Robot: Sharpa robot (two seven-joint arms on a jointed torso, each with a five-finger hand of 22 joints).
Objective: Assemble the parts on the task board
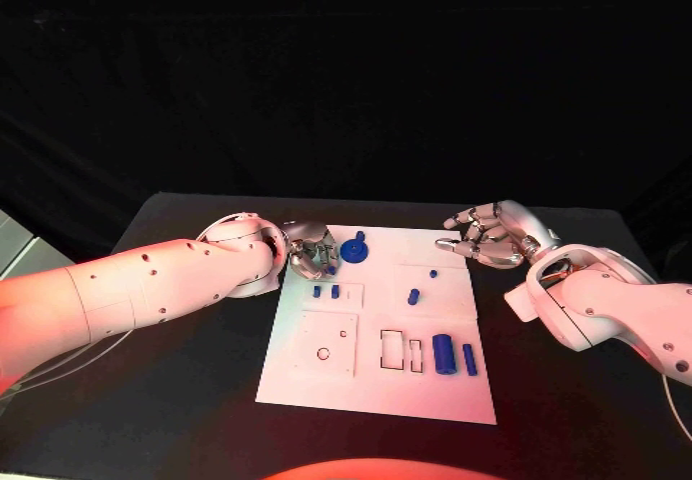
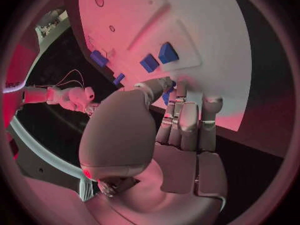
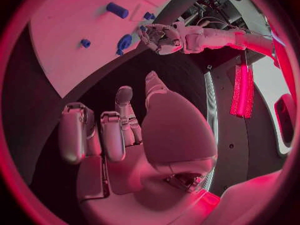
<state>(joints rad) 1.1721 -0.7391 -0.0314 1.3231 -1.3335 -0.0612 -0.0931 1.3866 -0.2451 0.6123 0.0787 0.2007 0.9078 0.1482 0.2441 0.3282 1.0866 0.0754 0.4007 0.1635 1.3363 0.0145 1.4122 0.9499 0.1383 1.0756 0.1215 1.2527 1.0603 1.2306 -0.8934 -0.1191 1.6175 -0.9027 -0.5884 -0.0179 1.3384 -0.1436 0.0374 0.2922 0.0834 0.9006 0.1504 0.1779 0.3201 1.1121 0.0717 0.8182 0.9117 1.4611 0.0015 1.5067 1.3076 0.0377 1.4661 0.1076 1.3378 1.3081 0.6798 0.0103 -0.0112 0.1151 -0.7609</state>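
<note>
Nearest edge of the white task board [image 1: 378, 385] carries two blue bars [image 1: 456, 355] lying flat; mid-board sit two short blue pegs [image 1: 326, 292] and a small blue piece [image 1: 414, 296]. At the far left corner the left hand [image 1: 309, 254] has its fingers drawn together around a small blue part [image 2: 166, 87] — grip uncertain — beside a blue round part [image 1: 356, 247]. The right hand [image 1: 490, 236] hovers off the far right corner, fingers curled in, holding nothing.

Robotics lab: black-draped backdrop, black table [image 1: 188, 400], white task board [image 1: 378, 380], equipment rack with cables.
</note>
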